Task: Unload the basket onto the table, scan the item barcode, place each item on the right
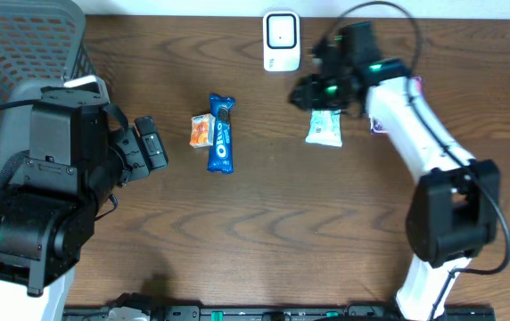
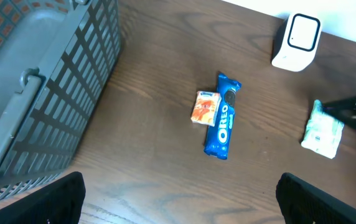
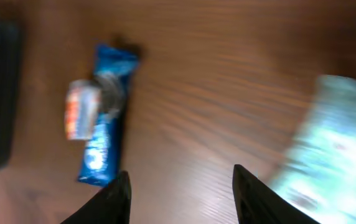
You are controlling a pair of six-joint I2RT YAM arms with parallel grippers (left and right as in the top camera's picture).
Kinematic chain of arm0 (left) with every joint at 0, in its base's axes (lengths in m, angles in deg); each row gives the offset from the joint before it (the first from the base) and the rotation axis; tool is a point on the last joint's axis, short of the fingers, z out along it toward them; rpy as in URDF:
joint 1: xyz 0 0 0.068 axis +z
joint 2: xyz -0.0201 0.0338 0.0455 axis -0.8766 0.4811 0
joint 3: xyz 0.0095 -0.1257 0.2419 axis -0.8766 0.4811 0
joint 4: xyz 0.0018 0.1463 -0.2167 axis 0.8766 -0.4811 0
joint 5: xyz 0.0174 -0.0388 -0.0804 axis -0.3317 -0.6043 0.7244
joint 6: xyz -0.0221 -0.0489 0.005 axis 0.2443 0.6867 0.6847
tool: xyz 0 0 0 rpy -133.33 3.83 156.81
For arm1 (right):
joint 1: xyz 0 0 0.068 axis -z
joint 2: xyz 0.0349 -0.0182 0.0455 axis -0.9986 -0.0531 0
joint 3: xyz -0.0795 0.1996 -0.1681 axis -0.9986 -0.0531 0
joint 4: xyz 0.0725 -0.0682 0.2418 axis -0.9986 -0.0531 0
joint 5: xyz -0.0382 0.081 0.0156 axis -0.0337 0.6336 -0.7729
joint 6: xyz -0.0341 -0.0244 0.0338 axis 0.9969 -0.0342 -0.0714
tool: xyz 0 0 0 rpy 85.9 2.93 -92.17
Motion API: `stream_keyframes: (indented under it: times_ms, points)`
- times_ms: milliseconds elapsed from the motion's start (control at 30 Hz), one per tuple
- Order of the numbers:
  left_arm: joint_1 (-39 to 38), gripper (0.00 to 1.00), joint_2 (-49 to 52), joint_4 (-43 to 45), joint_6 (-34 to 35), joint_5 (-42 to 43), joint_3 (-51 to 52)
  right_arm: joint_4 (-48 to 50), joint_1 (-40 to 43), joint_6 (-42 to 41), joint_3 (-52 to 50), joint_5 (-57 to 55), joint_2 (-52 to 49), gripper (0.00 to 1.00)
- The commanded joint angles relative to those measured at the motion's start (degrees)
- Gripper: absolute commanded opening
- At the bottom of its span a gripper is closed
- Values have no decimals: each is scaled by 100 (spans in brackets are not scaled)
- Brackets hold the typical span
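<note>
Looking down from overhead: the right gripper (image 1: 319,89) is hanging just over the far end of the pale green-and-white soft packet (image 1: 324,127), which is lying flat on the dark wooden table (image 1: 273,223) near the white boxy barcode scanner (image 1: 281,40).
Packet's long axis: it is running roughly away from the robot, so the fingers are sitting at one short end, not across the middle.
Nearer arm: the right one is nearer by far. The left gripper (image 1: 152,147) is hanging well apart, with a blue glossy biscuit wrapper (image 1: 222,134) and a small orange-and-white packet (image 1: 202,130) lying between it and the pale packet.
Left wrist view: the left fingers (image 2: 66,199) are standing wide with only table between them. A grey plastic lattice basket (image 2: 53,74) is filling the side to their left in this view, and the pale packet (image 2: 322,130) is lying far ahead and to their right.
Right wrist view: this view is blurring. The right fingers (image 3: 119,199) are standing part-way apart and gripping nothing, with bare wood showing in the gap. The pale packet (image 3: 330,149) is lying outside that gap, just beyond the right-hand finger.
Coming move, as a judgement: the pale packet is looking like the item to scan, and the fingers are needing to come sideways over it before any grip.
Writing: "OREO" is showing in white on the blue wrapper (image 2: 223,118). Print on the pale and orange packets is proving too small or blurred to read, and the scanner is showing no legible writing.
</note>
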Motion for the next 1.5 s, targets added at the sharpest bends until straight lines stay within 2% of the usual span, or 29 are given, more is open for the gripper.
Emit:
stream_keyframes:
  times_ms: [0,267,500,667,733,767,800,833,1000,1167,1233,1467]
  points:
    - [31,98,2,-22,-72,-68,-9,278,-546,-525,63,-44,-315,46]
    - [31,98,2,-22,-72,-68,-9,1357,-1342,-1366,63,-380,-1150,45]
    - [31,98,2,-22,-72,-66,-9,1816,-1438,-1484,63,-304,-1659,42]
    - [31,98,2,-22,-72,-68,-9,2280,-1467,-1484,63,341,-2031,38]
    - [31,98,2,-22,-72,-68,-9,2334,-1475,-1484,63,422,-2109,31]
    - [31,98,2,-22,-72,-68,-9,2326,-1475,-1478,63,417,-2120,20]
    - [31,98,2,-22,-72,-68,-9,2323,-1475,-1453,63,420,-2118,4]
    - [31,98,2,-22,-72,-68,-9,2326,-1473,-1456,66,420,-2116,1]
    - [31,98,2,-22,-72,-68,-9,2124,-1261,-1320,122,256,-1786,1]
    - [31,98,0,-22,-72,-68,-9,992,-1093,-682,398,-1257,-1034,1]
    - [31,98,2,-22,-72,-68,-9,306,-1172,-393,584,-2721,-636,1]
    - [31,98,2,-22,-72,-68,-9,-444,-1652,249,616,-5543,-494,1]
